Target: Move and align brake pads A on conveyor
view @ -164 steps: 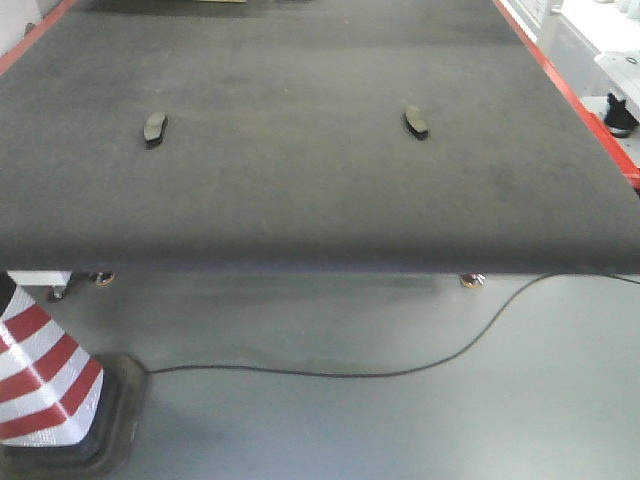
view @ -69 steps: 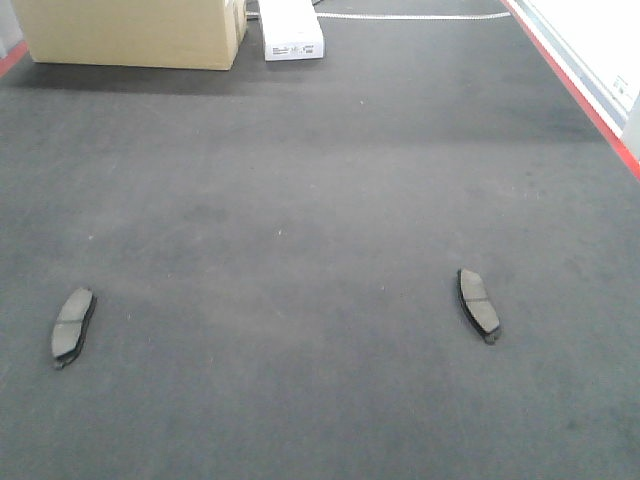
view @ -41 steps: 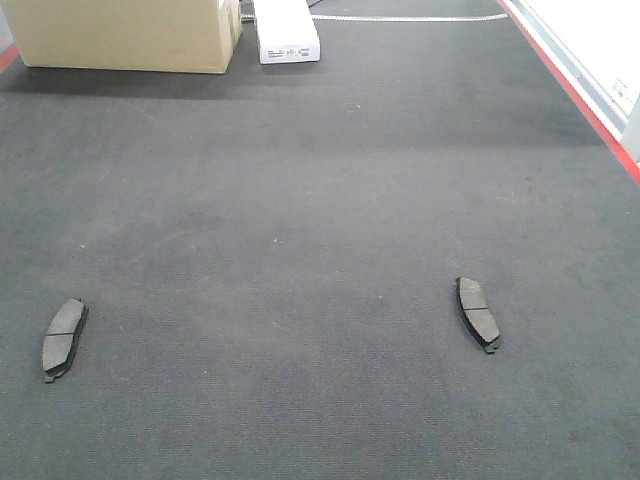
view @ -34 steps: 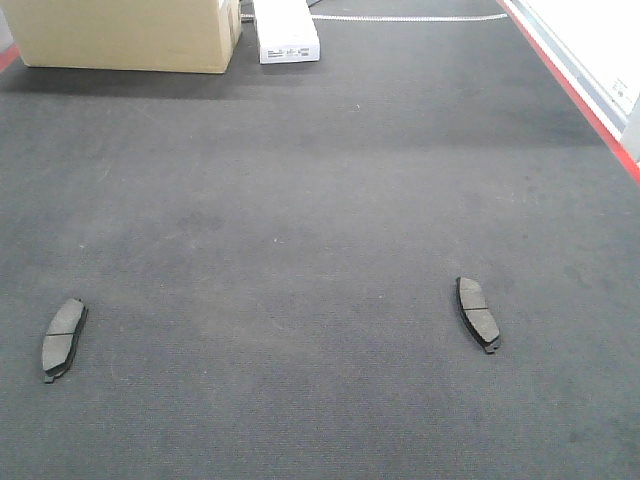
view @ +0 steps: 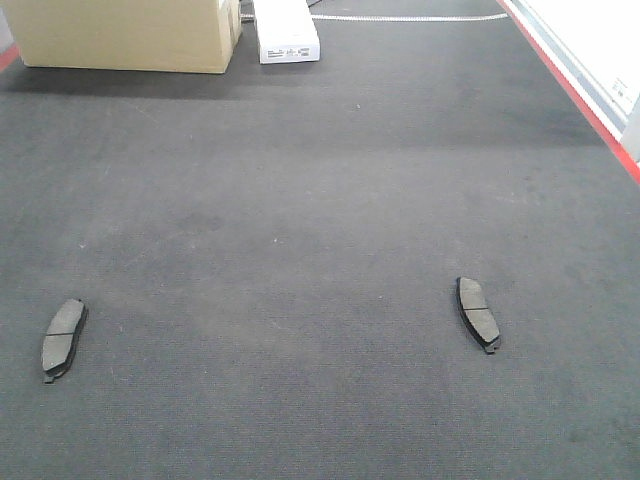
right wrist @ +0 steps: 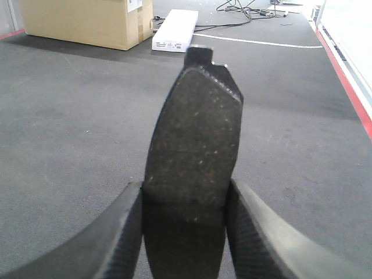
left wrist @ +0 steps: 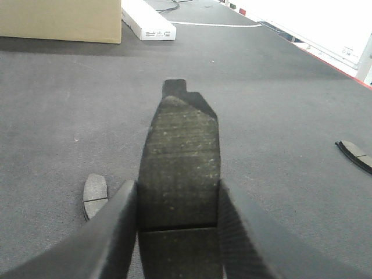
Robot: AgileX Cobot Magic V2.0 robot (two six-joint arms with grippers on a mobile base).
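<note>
Left gripper [left wrist: 177,224] at the bottom centre of the left wrist view, fingers [left wrist: 113,232] clamped on a brake pad [left wrist: 180,174] that stands on end and fills the middle of the frame, groove low between the fingertips. Right gripper [right wrist: 185,232] likewise at the bottom centre of the right wrist view, pinching a second upright pad [right wrist: 195,151] by its lower part.

Lying flat on the conveyor [view: 300,200] in the front view: third pad [view: 62,338] at the lower left edge, fourth pad [view: 478,313] at the lower right, well apart, each roughly lengthwise up the frame and slightly tilted. Same third pad seen just left of the left fingers, low in the left wrist view; fourth pad at its right edge.

Along the top of the front view: cardboard box [view: 125,35] at upper left, white box [view: 287,32] just beside it, red edge strip [view: 575,85] running down the upper right.
</note>
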